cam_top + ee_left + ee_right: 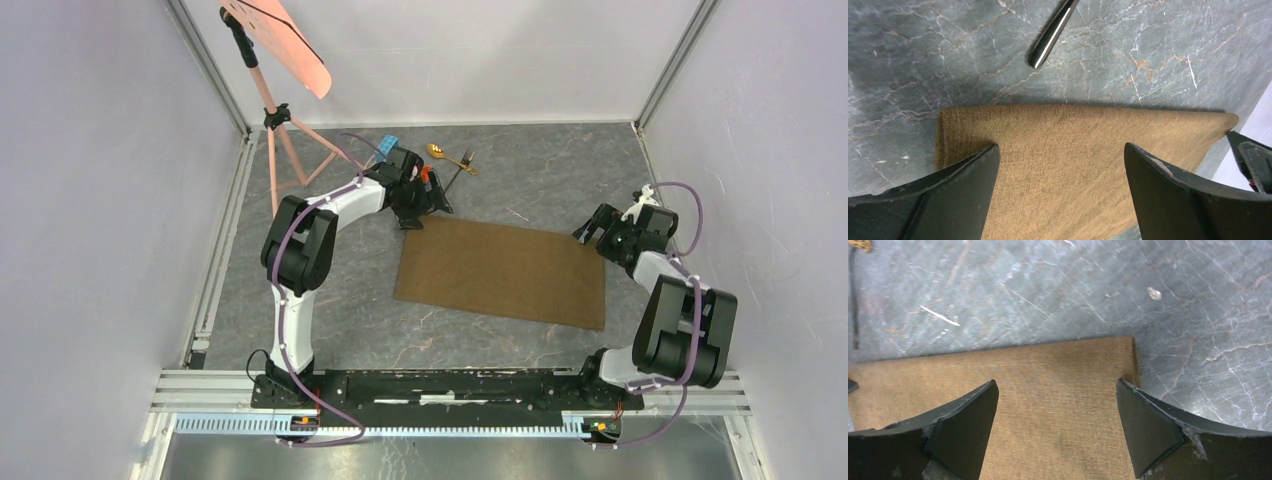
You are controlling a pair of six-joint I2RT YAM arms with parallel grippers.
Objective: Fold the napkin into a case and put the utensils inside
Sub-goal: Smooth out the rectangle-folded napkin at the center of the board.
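Note:
The brown napkin (500, 272) lies flat and folded in half in the middle of the grey marble table. My left gripper (421, 214) hovers open over its far left corner, and the cloth (1063, 150) fills the gap between the fingers. My right gripper (592, 234) is open above the far right corner (1048, 385). Neither holds anything. Beyond the napkin lie the gold spoon (437, 152) and the thin dark fork (460, 170). The end of the fork handle (1050, 32) shows in the left wrist view.
A blue toy block (388, 145) and a small red one (425, 176) sit behind the left gripper. A pink tripod (285, 140) carrying an orange panel (285, 45) stands at the back left. White walls enclose the table on three sides.

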